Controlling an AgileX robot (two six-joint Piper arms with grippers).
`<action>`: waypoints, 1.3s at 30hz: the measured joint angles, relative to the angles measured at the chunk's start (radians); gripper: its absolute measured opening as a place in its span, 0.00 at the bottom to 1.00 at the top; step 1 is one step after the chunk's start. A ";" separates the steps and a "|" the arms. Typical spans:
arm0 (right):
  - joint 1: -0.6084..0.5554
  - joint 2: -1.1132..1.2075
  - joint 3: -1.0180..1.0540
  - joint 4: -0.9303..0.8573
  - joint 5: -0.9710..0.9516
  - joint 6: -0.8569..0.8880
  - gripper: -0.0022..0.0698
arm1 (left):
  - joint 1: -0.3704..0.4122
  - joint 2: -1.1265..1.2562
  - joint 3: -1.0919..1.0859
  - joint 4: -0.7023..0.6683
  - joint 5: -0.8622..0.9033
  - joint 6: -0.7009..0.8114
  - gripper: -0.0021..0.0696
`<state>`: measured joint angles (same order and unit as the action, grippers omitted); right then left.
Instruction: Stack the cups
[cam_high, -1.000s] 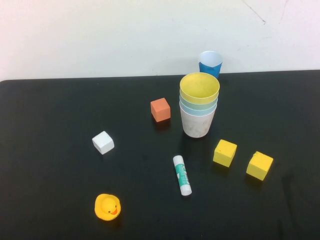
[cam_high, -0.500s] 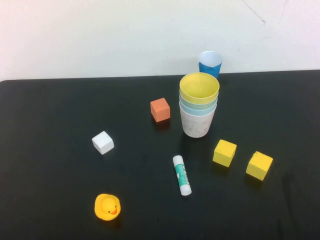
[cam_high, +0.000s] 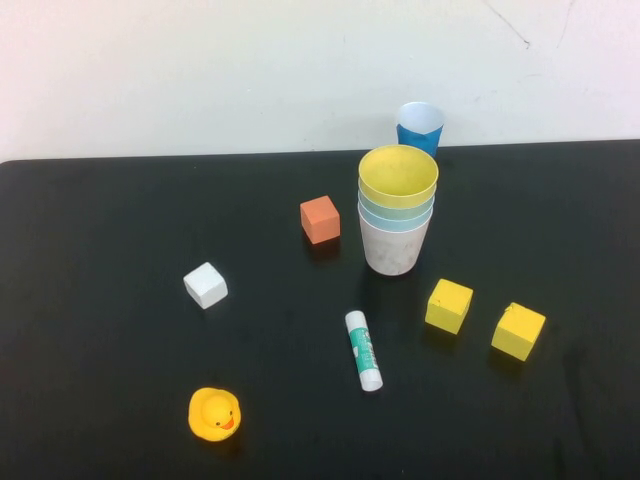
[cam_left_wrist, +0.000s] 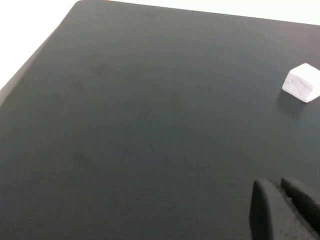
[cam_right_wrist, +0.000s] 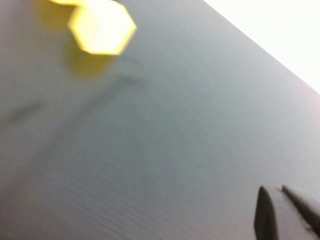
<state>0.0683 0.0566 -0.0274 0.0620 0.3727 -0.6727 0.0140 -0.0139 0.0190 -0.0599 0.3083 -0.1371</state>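
Four cups (cam_high: 398, 208) nested upright mid-surface, yellow on top, then green, blue and pink below, but a blue cup still stands apart behind them. Left gripper (cam_left_wrist: 285, 207) well above bare black surface (cam_high: 110, 300) near the white cube (cam_left_wrist: 303, 82), fingers pressed nearly together; right gripper (cam_right_wrist: 285, 212) likewise near a yellow cube (cam_right_wrist: 102, 27). Both absent from the high view, seen only through wrist cameras, the left still, the right moving.

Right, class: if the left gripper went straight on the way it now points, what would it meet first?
Probably the white cube, ahead of the left gripper across bare black table, though depth is unclear. The right gripper hangs over the table, short of a yellow block.
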 joint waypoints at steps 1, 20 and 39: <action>-0.036 -0.028 0.024 0.000 -0.024 0.000 0.03 | 0.000 0.000 0.000 0.000 0.000 0.000 0.03; -0.184 -0.070 0.047 0.001 0.003 0.025 0.03 | 0.000 0.000 0.000 0.000 0.000 0.000 0.03; -0.184 -0.070 0.051 -0.062 -0.033 0.654 0.03 | 0.000 0.000 0.000 0.000 0.000 0.004 0.03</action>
<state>-0.1155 -0.0134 0.0238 0.0000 0.3400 -0.0189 0.0140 -0.0139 0.0190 -0.0599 0.3083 -0.1330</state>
